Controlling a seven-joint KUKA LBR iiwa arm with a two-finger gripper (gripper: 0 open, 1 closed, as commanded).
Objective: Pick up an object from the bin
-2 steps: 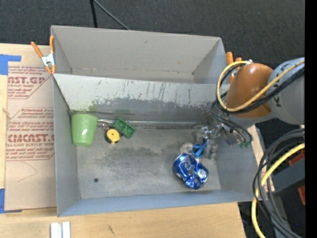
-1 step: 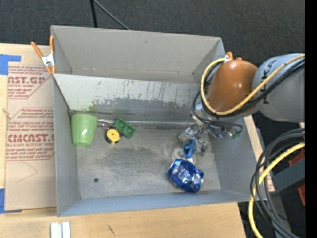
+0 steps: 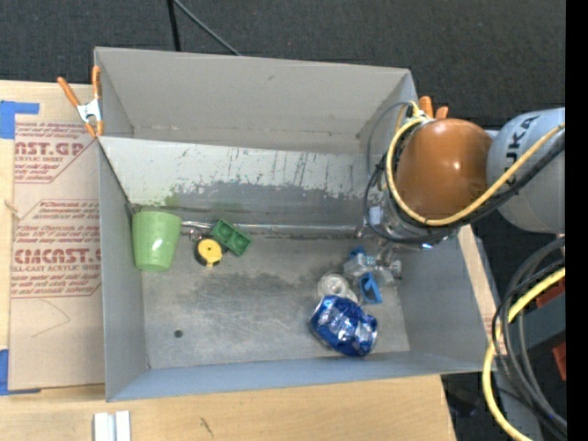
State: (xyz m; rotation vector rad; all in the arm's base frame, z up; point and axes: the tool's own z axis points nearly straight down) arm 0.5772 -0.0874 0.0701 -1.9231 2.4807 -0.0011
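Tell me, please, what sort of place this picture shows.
Most likely a robotics lab's bin-picking test cell: a cabled industrial arm reaches into a grey metal bin holding loose oddments, such as a green cup and a crumpled blue packet.

What my own wrist is hiding
My orange cover (image 3: pixel 441 168) is blocking most of my claw (image 3: pixel 370 274); the pale thing (image 3: pixel 336 286) just beside it, touching the blue crumpled packet (image 3: pixel 344 326), is blurring beyond naming.

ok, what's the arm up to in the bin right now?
The arm's gripper sits low at the right side of the bin, next to a crumpled blue wrapper and a small clear piece. Whether it holds anything can't be told. A green cup, yellow piece and green block lie at the left.
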